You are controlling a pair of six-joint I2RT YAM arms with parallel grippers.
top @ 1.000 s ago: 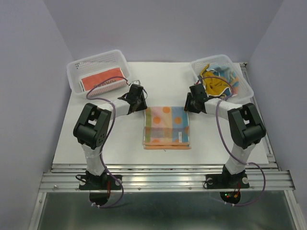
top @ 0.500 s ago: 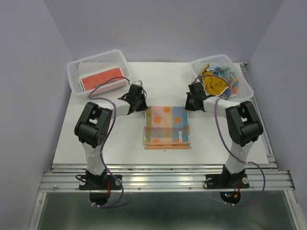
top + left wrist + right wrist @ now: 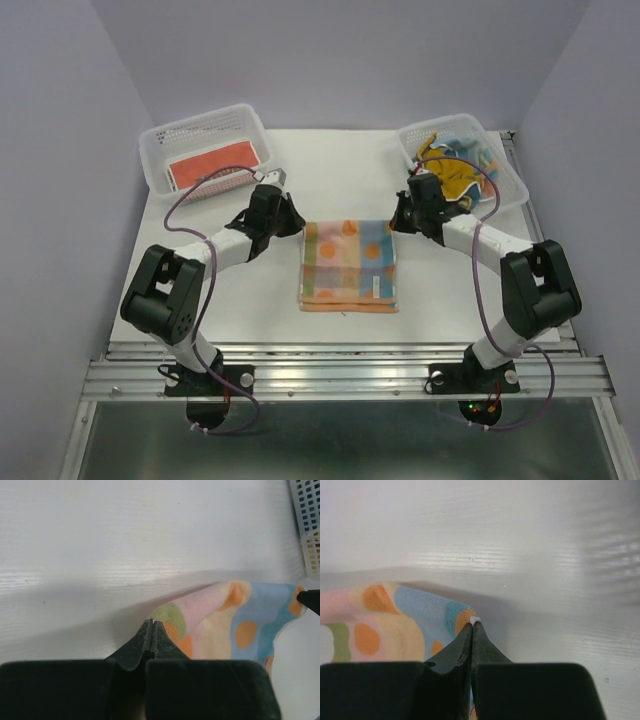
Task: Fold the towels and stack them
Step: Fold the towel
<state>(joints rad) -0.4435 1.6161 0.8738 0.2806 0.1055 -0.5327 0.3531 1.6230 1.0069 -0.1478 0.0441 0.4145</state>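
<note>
A pastel checked cloth towel with orange dots (image 3: 348, 262) lies flat in the middle of the white counter (image 3: 240, 300), between the two arms. Its layered near edge suggests it is already doubled over. The left arm's fingers (image 3: 150, 635) are pressed together on the far left corner, which the left wrist view shows raised off the counter with shadow beneath. The right arm's fingers (image 3: 469, 640) pinch the far right corner, a sliver of pale hem showing at their tips. The cloth looks light, limp and slightly grippy. It will likely sag between the two holds and drape rather than keep any shape, so the corners are the sensible place to take it, and both should travel level to bring the edges together squarely. A thin pinch may catch only the top layer. An orange-red towel (image 3: 210, 165) rests in the left white perforated plastic basket (image 3: 200, 118), and crumpled yellow and blue towels (image 3: 470, 150) fill the right basket (image 3: 510, 185).
</note>
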